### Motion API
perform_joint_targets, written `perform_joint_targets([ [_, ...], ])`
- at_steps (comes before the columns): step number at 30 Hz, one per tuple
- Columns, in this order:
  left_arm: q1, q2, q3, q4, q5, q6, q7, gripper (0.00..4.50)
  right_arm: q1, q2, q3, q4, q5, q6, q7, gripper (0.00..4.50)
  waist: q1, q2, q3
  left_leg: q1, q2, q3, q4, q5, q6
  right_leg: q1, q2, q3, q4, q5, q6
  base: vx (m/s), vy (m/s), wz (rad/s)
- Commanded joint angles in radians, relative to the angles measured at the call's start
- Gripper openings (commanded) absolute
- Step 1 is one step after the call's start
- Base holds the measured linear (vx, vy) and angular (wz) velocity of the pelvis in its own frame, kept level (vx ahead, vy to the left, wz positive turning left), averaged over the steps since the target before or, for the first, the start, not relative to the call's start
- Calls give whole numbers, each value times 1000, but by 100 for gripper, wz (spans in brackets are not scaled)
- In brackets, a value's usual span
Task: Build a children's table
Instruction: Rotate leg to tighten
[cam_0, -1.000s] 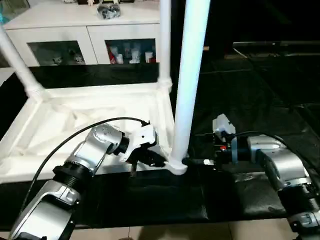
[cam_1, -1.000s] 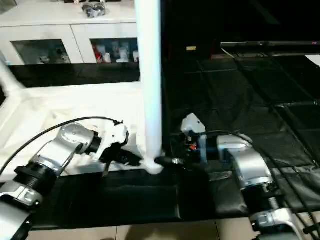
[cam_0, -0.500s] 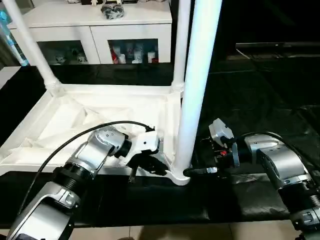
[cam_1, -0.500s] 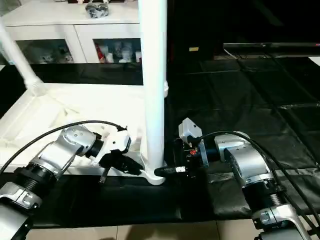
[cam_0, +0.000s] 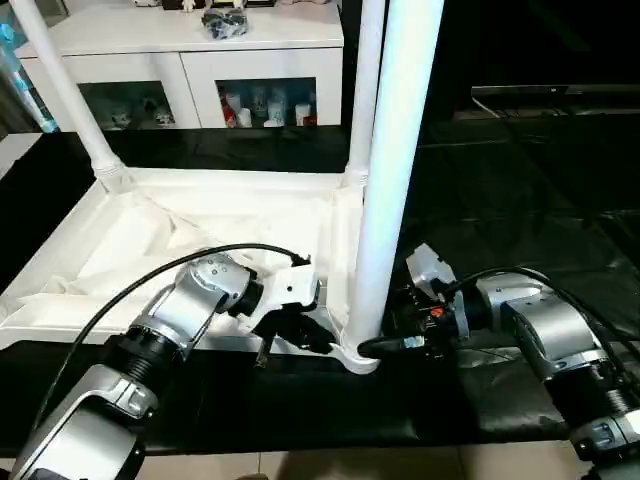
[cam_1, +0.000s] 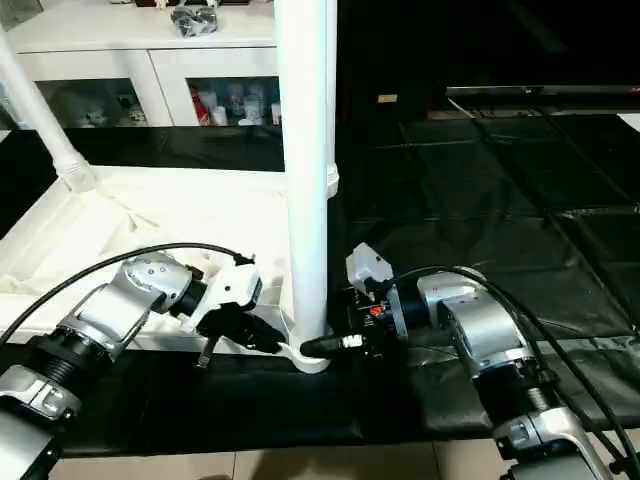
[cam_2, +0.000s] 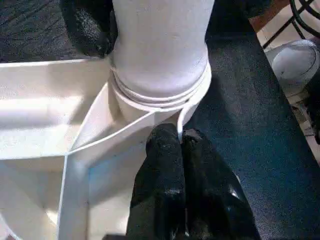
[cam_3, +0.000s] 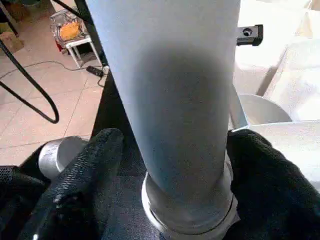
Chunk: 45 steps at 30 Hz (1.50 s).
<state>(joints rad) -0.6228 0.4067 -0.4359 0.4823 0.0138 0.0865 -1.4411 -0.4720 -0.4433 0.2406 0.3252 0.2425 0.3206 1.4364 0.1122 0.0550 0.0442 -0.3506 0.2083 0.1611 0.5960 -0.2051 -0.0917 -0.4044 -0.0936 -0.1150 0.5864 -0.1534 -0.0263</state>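
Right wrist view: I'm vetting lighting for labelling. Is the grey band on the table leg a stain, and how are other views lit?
Right wrist view: soft-edged band on the near leg, probably shade from the right claw straddling it, not a stain; left eye view: that leg glares white against the black mat; left wrist view: corner socket evenly lit.

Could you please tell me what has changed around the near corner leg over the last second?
The right gripper has moved in toward the near leg, and its black fingers now bracket the leg just above the corner socket, closer than before. The left gripper stayed shut, its tips against the tabletop rim beside that socket. The leg stayed upright in its socket.
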Motion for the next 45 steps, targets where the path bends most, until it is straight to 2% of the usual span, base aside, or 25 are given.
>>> perform_joint_targets([
  [1,0,0,-20,-40,-8,-21,-39,0,-23,5,0,1,11,-7,1,311,-7,0,-73,-2,20,4,-65,-153,62,66,-48,47,-61,-241,-198,0,0,0],
  [4,3,-2,-21,-42,-8,-18,-37,0,-19,7,1,-5,15,-4,6,273,-8,1,-73,-1,21,4,-65,-150,64,65,-48,48,-60,-236,-199,0,0,0],
  [8,4,-3,-23,-40,-6,-18,-32,0,-11,10,4,-12,19,-4,6,245,-8,0,-74,-1,21,4,-65,-145,66,65,-48,48,-58,-224,-203,0,0,0],
  [12,5,-11,-14,-39,-10,-4,-13,0,9,18,6,-35,27,6,-4,214,-8,-1,-72,-1,20,5,-65,-153,63,65,-48,48,-62,-251,-195,0,0,0],
  [16,7,-25,2,-35,-15,29,21,0,38,36,1,-69,28,12,-49,204,-7,-1,-71,-1,20,5,-66,-150,61,64,-49,48,-64,-265,-184,0,0,0],
  [20,-4,-57,29,-14,-12,84,102,0,62,70,1,-89,-19,37,-179,198,-11,-1,-68,1,17,5,-68,-173,51,63,-48,46,-71,-320,-166,0,0,0],
  [21,-19,-90,53,9,-9,124,177,0,66,115,-9,-80,-54,59,-298,198,-20,0,-62,0,14,6,-70,-187,34,60,-44,46,-76,-352,-152,0,0,0],
  [22,-31,-115,70,28,-3,148,237,0,62,146,-15,-68,-80,65,-377,198,-23,1,-63,3,12,4,-71,-196,24,60,-47,43,-78,-375,-145,0,0,0],
  [23,-37,-126,77,37,1,159,266,0,61,160,-18,-62,-92,67,-412,197,-33,-1,-61,2,6,4,-70,-212,16,61,-45,40,-86,-429,-121,0,0,0],
  [24,-46,-147,92,50,-2,182,309,0,53,189,-26,-51,-108,81,-477,196,-37,1,-61,6,3,2,-70,-219,15,59,-46,38,-91,-471,-102,0,0,0],
  [25,-65,-187,119,74,-5,220,392,0,33,242,-50,-29,-122,115,-585,196,-42,-2,-60,1,2,2,-71,-220,18,60,-45,37,-92,-478,-96,0,0,0],
  [27,-77,-210,135,86,-7,239,441,0,18,272,-60,-14,-132,127,-647,193,-64,2,-61,-1,-2,-1,-69,-235,19,60,-43,33,-96,-493,-85,0,0,0],
  [29,-94,-252,169,103,-12,265,538,0,-14,325,-76,11,-145,136,-747,192,-77,4,-65,-7,-2,-4,-69,-221,25,64,-43,33,-93,-453,-92,0,0,0],
  [30,-99,-267,183,106,-15,272,575,0,-26,345,-81,18,-146,138,-778,192,-85,3,-69,-11,-1,-4,-67,-197,32,65,-44,36,-87,-405,-108,0,0,0],
  [31,-103,-281,193,108,-17,276,603,0,-36,362,-83,23,-145,140,-796,192,-87,1,-73,-11,-1,-3,-65,-172,41,67,-43,36,-85,-361,-123,0,0,0],
  [32,-103,-281,193,108,-17,276,603,0,-36,362,-83,23,-145,140,-796,192,-87,1,-73,-11,-1,-3,-65,-172,41,67,-43,36,-85,-361,-123,0,0,0],
  [33,-108,-313,217,106,-15,295,643,0,-43,396,-80,14,-148,134,-814,192,-90,-4,-74,-15,-1,0,-62,-133,63,68,-42,40,-77,-288,-151,0,0,0],
  [34,-108,-321,220,103,-14,298,650,0,-43,404,-78,9,-146,128,-811,192,-86,-2,-77,-12,1,1,-60,-105,76,67,-44,41,-72,-244,-170,0,0,0],
  [37,-102,-327,213,86,-9,301,653,0,-39,428,-96,0,-116,126,-799,192,-82,-5,-79,-17,3,1,-59,-59,107,73,-46,42,-62,-171,-195,0,0,0],
  [38,-99,-323,209,81,-8,300,650,0,-38,430,-101,-1,-107,130,-798,261,-82,-4,-80,-16,4,1,-58,-53,110,72,-46,43,-60,-160,-199,0,0,0],
  [41,-85,-305,197,64,-3,286,626,0,-29,417,-95,-5,-111,119,-784,265,-82,-3,-77,-14,6,1,-60,-58,117,73,-47,42,-59,-157,-207,0,0,0],
  [43,-77,-295,193,56,-2,283,610,0,-25,410,-95,-3,-113,112,-780,302,-82,-3,-75,-13,7,2,-61,-73,112,72,-48,43,-62,-177,-205,0,0,0],
  [45,-64,-274,185,47,4,263,570,0,-16,400,-109,-5,-108,103,-768,313,-83,-2,-74,-12,7,3,-63,-90,106,72,-48,44,-65,-193,-200,0,0,0],
])
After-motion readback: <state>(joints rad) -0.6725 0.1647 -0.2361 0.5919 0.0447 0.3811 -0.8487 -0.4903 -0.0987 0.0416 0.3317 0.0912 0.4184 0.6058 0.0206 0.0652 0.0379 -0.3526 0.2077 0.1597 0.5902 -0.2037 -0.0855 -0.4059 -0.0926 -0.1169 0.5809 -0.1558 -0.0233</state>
